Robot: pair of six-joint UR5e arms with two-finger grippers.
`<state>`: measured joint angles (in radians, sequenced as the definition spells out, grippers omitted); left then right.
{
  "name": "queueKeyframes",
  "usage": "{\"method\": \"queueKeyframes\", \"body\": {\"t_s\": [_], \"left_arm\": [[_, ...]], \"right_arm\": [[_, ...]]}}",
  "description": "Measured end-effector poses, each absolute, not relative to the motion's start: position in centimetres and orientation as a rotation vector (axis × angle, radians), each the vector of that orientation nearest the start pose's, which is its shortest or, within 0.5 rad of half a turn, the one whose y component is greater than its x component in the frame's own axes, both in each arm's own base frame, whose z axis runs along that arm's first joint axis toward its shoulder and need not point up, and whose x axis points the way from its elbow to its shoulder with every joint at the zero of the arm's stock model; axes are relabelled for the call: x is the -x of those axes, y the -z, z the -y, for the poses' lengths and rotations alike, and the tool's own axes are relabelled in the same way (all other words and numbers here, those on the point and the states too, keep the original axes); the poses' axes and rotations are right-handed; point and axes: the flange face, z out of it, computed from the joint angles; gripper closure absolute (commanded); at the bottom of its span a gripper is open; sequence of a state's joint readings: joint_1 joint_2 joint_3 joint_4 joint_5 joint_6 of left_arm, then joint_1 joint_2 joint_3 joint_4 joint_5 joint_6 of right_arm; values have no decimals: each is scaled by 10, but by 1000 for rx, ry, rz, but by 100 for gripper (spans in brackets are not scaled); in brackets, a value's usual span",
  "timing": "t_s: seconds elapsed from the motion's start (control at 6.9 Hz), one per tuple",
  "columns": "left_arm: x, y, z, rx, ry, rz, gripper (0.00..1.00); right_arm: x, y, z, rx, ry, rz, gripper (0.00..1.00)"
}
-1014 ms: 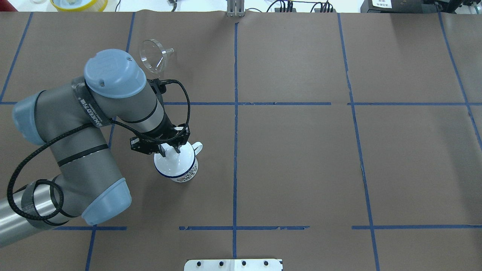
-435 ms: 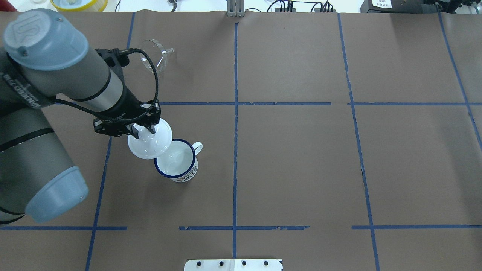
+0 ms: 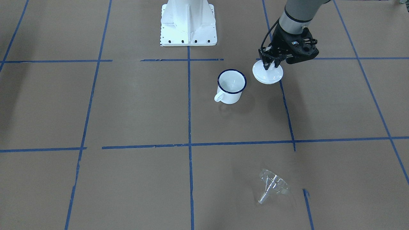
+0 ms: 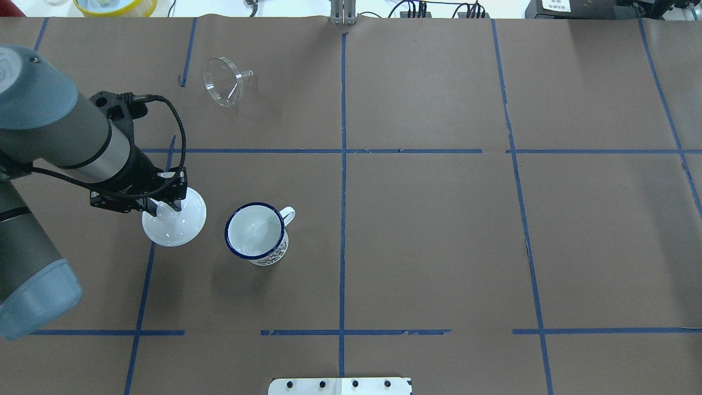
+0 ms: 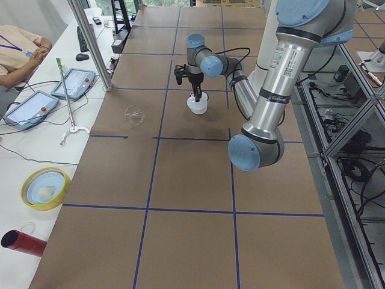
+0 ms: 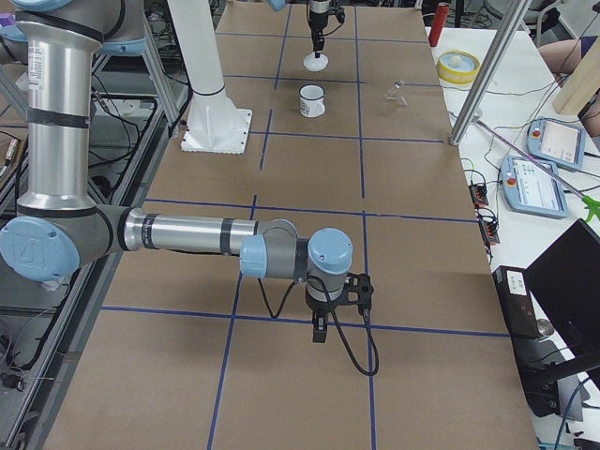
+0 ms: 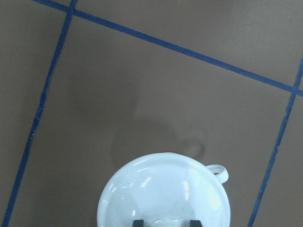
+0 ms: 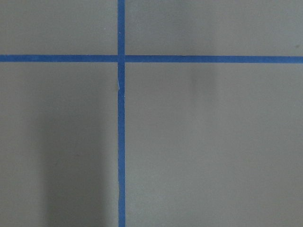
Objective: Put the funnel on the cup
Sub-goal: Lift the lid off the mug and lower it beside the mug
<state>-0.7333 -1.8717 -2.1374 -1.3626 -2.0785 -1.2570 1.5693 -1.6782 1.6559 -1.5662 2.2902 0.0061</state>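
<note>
The cup (image 4: 256, 233), a white mug with a dark blue rim, stands open and upright on the table, also in the front view (image 3: 231, 84). The clear funnel (image 4: 224, 81) lies on its side at the far left, well apart from the cup, and also shows in the front view (image 3: 271, 185). My left gripper (image 4: 162, 207) is shut on the knob of a white round lid (image 4: 174, 222) and holds it just left of the cup, clear of its mouth. In the left wrist view the lid (image 7: 163, 194) fills the bottom. My right gripper (image 6: 319, 323) shows only in the exterior right view, so I cannot tell its state.
The robot's white base plate (image 3: 188, 28) is at the near middle edge. A yellow bowl (image 4: 115, 5) sits beyond the table's far left edge. Blue tape lines (image 4: 343, 164) cross the brown table cover. The right arm (image 6: 187, 234) hangs over the table's right end.
My left gripper lifted the white lid off the cup and carried it to the left. The cup's mouth is now uncovered. The funnel has not moved.
</note>
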Motion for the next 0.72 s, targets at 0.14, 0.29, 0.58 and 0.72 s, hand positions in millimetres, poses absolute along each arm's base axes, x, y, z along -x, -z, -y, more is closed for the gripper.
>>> {"method": "queueKeyframes", "body": {"t_s": [0.14, 0.29, 0.58, 0.72], "left_arm": [[-328, -315, 408, 103, 220, -802, 100], [-344, -349, 419, 109, 216, -802, 100], [-370, -382, 432, 127, 225, -806, 100], [-381, -390, 426, 145, 223, -799, 100]], "right_arm": [[-67, -670, 445, 20, -11, 719, 0], [-67, -670, 445, 20, -11, 719, 0], [-67, -670, 445, 19, -11, 719, 0], [-67, -670, 445, 19, -10, 719, 0]]}}
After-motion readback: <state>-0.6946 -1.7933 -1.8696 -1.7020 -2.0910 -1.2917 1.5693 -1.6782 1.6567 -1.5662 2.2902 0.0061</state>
